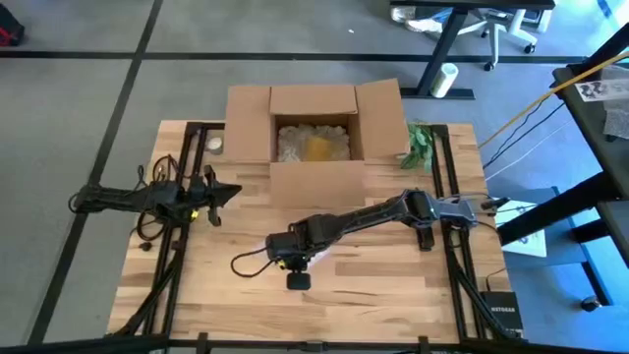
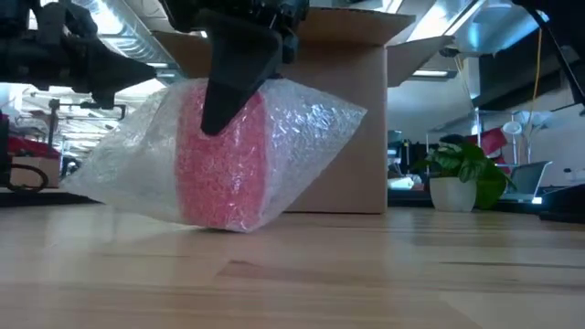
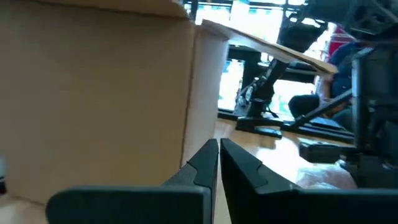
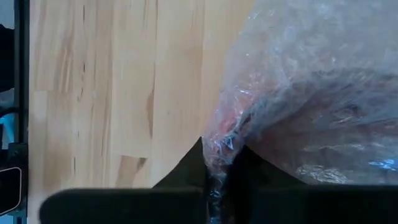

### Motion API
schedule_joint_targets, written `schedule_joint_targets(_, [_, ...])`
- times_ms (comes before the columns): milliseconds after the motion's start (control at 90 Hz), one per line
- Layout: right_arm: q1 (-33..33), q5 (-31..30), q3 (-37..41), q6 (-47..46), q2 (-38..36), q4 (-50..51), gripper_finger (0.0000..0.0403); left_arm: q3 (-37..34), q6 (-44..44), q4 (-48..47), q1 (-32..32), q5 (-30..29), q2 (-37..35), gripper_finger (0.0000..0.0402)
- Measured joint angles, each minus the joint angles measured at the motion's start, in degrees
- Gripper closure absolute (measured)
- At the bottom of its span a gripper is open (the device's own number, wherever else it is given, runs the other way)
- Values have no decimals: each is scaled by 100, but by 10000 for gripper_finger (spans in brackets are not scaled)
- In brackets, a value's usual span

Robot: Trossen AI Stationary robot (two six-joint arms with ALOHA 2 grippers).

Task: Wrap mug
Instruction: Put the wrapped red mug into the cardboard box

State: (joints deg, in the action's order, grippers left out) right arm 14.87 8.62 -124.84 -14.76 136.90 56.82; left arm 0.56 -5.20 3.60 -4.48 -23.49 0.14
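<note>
A red mug wrapped in clear bubble wrap (image 2: 224, 160) sits on the wooden table (image 1: 393, 285) near its middle, in front of the cardboard box. The wrap sticks out in loose flaps on both sides. My right gripper (image 4: 216, 168) comes down on the bundle from above and is shut on the wrap; in the high view it (image 1: 295, 258) covers most of the bundle. My left gripper (image 1: 231, 190) waits shut near the box's left front corner, holding nothing. My right gripper pinches a gathered fold of bubble wrap (image 4: 219, 144) between its two fingers, at the top of the bundle. The fingers (image 2: 233, 82) point down, slanting from above. The bundle's underside (image 2: 219, 224) looks to be on the table, with the wrap slack at its sides.
An open cardboard box (image 1: 313, 138) with pale filler and something yellow inside stands at the far middle. A small potted plant (image 1: 418, 143) stands to the box's right, and a small white round thing (image 1: 213, 144) lies at its left. There is bare wood toward the near edge.
</note>
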Motion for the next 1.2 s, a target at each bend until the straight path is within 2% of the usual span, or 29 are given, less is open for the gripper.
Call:
schedule_joint_targets(144, [0,-6,0,-4,0,0,389,0,-119,0,184,-2,2,402])
schedule_joint_targets(822, [108,-381,1,-156,-294,44,400,-2,-82,0,187,-8,10,402])
schedule_joint_targets(1011, [205,-447,0,-134,-490,-246,401,-2,-80,-1,187,-7,11,402])
schedule_joint_targets(1200, [219,-383,-7,-12,-929,-1089,401,-2,-80,0,187,-8,11,402])
